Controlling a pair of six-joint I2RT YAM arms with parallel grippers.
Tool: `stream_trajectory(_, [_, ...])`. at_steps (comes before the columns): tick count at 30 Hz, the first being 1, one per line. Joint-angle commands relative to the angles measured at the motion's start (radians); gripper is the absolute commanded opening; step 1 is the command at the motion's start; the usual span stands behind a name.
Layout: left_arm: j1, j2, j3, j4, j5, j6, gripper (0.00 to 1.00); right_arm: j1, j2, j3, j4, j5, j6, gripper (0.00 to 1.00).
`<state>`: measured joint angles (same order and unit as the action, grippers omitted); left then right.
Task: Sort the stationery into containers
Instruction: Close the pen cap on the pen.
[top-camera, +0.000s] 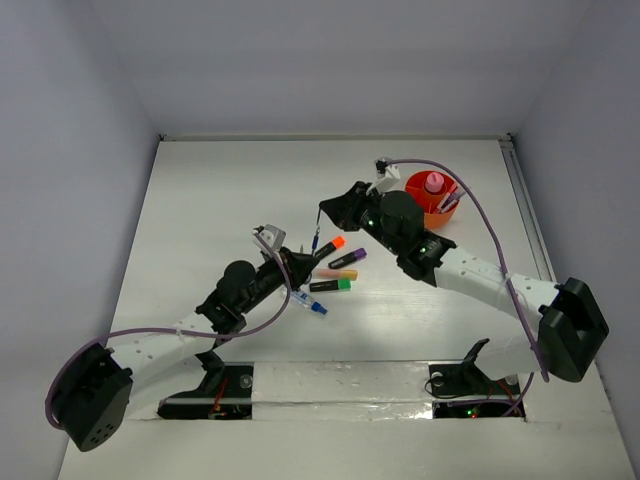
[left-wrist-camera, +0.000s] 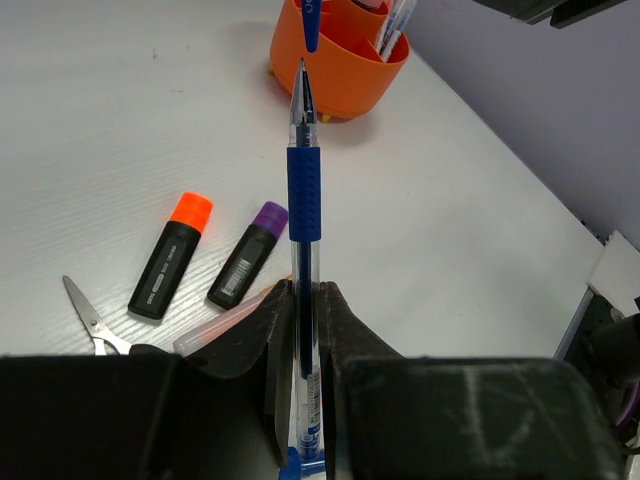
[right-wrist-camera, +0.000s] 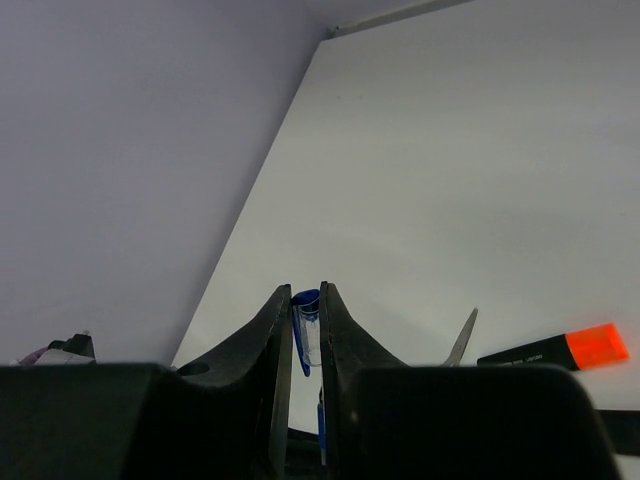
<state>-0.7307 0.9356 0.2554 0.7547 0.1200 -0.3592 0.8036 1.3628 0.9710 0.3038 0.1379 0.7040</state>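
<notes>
No legible text. White barcode-like label on purple-capped highlighter, faint print strip on orange-capped highlighter; both too small to read.

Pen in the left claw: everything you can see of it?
Thin clear-plastic pen with a blue rubber grip: dark ink tube inside, uncapped pointed tip. The left claw pinches its rear half between two black fingers. It points straight ahead at the blue cap in the right claw; nothing else visibly touches it.
</notes>
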Motion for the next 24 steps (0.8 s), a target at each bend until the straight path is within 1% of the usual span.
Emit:
stream_trajectory(1, [0.017, -0.011, 0.038, 0.038, 0.001, -0.011, 0.00, 0.014, -0.007, 0.001, 0.035, -0.001, 0.000, 0.00])
stream_trajectory(14, [0.027, -0.029, 0.028, 0.046, 0.007, -0.017, 0.00, 0.032, 0.025, -0.002, 0.049, -0.004, 0.012, 0.00])
stream_trajectory(24, [0.027, -0.032, 0.025, 0.048, 0.017, -0.018, 0.00, 0.032, 0.012, -0.003, 0.051, 0.009, 0.011, 0.00])
